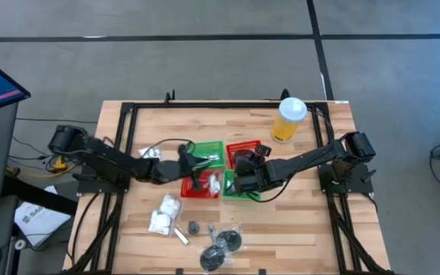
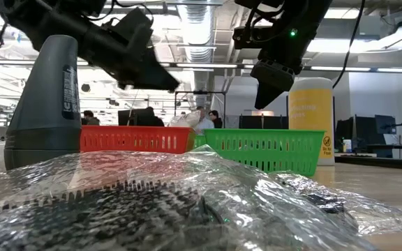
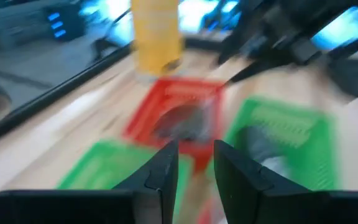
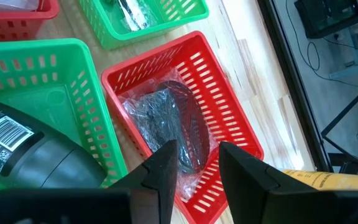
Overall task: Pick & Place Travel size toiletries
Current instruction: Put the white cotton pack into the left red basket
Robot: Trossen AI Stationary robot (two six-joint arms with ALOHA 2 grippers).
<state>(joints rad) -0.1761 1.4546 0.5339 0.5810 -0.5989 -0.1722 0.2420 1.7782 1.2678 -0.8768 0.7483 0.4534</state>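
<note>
Nearest the low camera lies a dark disc in crinkled clear wrap (image 2: pixel 187 209), filling the foreground on the tabletop (image 1: pixel 304 229); from above, two such wrapped discs (image 1: pixel 220 248) sit at the front edge, with white puffy packets (image 1: pixel 164 214) and a thin tube (image 1: pixel 180 234) just beside them, all not yet binned.

The largest risk is the two arms meeting. Both reach into the same cluster of four mesh baskets (image 1: pixel 224 168), and the left claw (image 3: pixel 191 171) and right claw (image 4: pixel 194 165) hang close together above it; any crossing move could knock them into each other.

Next, the tall yellow cup (image 1: pixel 289 118) stands near the right arm's path and could be toppled by a wide swing.

Smaller: the left claw's fingers stand a little apart with nothing between them. The right claw is likewise slightly spread and empty, over the red basket (image 4: pixel 229 118) holding a wrapped disc (image 4: pixel 166 124). Slippery wrap may slide from narrow fingers.
</note>
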